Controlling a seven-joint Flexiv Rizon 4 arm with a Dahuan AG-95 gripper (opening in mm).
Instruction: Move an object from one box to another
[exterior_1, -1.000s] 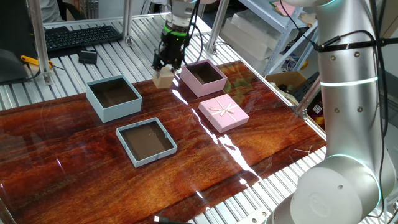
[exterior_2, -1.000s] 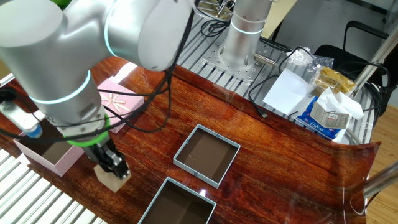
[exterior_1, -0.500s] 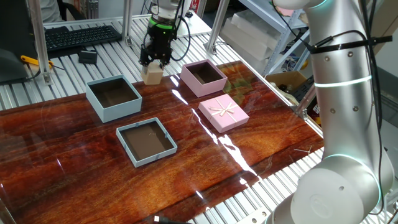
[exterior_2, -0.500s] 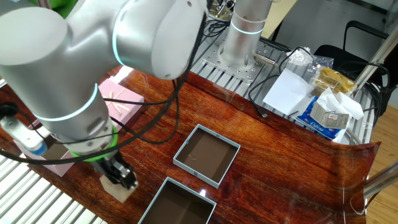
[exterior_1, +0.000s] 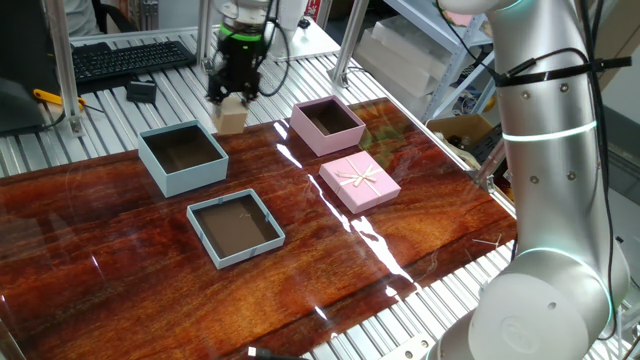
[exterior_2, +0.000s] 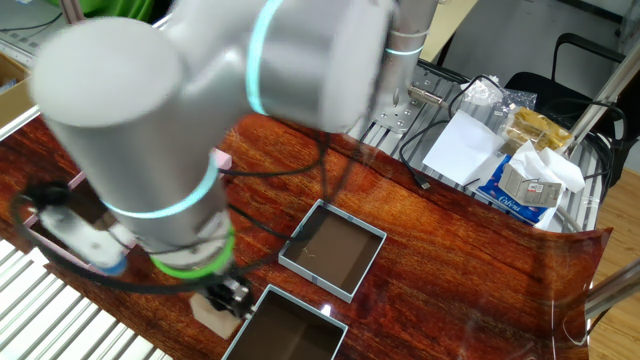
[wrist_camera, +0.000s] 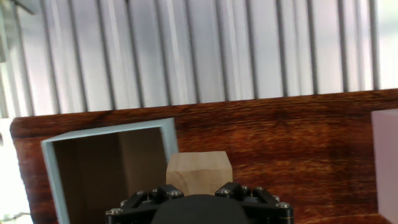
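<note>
My gripper (exterior_1: 231, 100) is shut on the pale tan wooden cube (exterior_1: 231, 117) and holds it in the air between the two tall boxes, near the far right corner of the pale blue-grey box (exterior_1: 183, 156). The pink box (exterior_1: 327, 125) with the dark inside stands to the right. In the hand view the cube (wrist_camera: 199, 171) sits between my fingers, just right of the blue-grey box's wall (wrist_camera: 168, 138); the pink box's edge (wrist_camera: 385, 162) shows at the right. In the other fixed view the cube (exterior_2: 208, 314) is low, beside the blue-grey box (exterior_2: 285, 330), under the blurred arm.
A shallower blue-grey tray (exterior_1: 236, 228) lies near the front. A flat pink lid with a bow (exterior_1: 360, 181) lies right of it. A keyboard (exterior_1: 130, 55) and a slatted metal surface (wrist_camera: 186, 50) lie beyond the wooden table. Paper packets (exterior_2: 520, 165) lie at the far side.
My gripper has carried the cube leftward, away from the pink box and toward the tall blue-grey box. The arm is blurred with motion in the other fixed view.
</note>
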